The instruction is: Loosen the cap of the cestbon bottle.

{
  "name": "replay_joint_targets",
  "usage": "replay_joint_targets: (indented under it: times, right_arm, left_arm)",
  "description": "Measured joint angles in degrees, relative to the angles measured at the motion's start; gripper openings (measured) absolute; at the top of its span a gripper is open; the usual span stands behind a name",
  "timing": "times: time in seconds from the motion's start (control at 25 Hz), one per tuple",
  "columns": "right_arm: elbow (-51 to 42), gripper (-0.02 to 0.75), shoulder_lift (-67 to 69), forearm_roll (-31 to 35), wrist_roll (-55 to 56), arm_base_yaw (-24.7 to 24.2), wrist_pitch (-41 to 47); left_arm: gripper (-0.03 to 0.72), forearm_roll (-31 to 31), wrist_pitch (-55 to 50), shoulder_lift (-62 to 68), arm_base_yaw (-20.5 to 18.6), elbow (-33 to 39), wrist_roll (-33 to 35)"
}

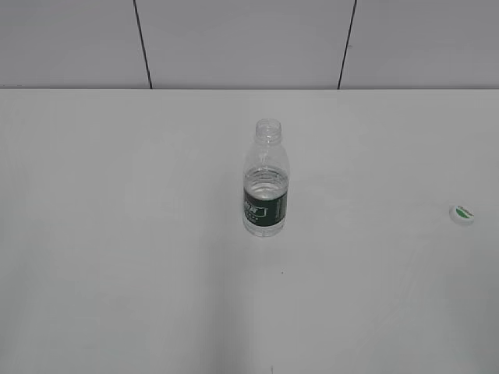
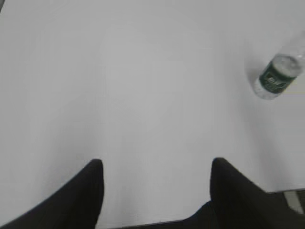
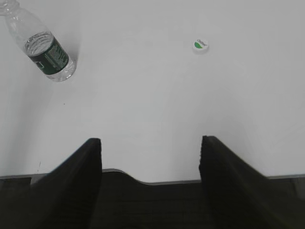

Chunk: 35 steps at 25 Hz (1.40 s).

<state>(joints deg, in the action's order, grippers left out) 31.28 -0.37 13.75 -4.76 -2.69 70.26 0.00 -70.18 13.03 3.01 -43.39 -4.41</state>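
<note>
Small clear ribbed water bottle with a dark green label band [image 1: 266, 181] stands upright, neck bare. Its round white cap [image 1: 461, 213] lies well apart, to its right. Left gripper [image 2: 156, 177] and right gripper [image 3: 150, 155] gape wide, holding nothing, both short of the bottle.

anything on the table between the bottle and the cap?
Nothing. The stretch of table between the bottle and the loose cap is bare, in both the exterior and right wrist views.
</note>
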Motion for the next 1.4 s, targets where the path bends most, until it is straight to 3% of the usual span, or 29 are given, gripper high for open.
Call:
replay_joint_targets:
  times: [0.16, 0.72, 0.92, 1.12, 1.4]
  right_arm:
    - [1.62, 0.498, 0.0, -0.06, -2.38, 0.0, 0.0]
    - [0.94, 0.498, 0.0, -15.21, -2.91, 3.34, 0.0]
    - [0.36, 0.498, 0.0, -15.82, -2.91, 3.89, 0.02]
    - [-1.69, 0.498, 0.0, -16.07, -2.91, 3.89, -6.23]
    - [-2.46, 0.498, 0.0, -15.76, -2.91, 3.89, -7.27]
  left_arm:
    - [0.426, -4.6, 0.0, -8.38, 0.0, 2.26, 0.14]
    - [0.426, -2.15, 2.61, -13.44, 0.0, 10.24, 4.84]
    - [0.426, -1.03, 8.75, -13.44, 0.0, 12.33, 6.41]
    - [0.426, -0.54, 9.65, -13.44, 0.0, 12.87, 6.64]
    - [0.426, -0.55, 9.76, -13.44, 0.0, 12.94, 6.7]
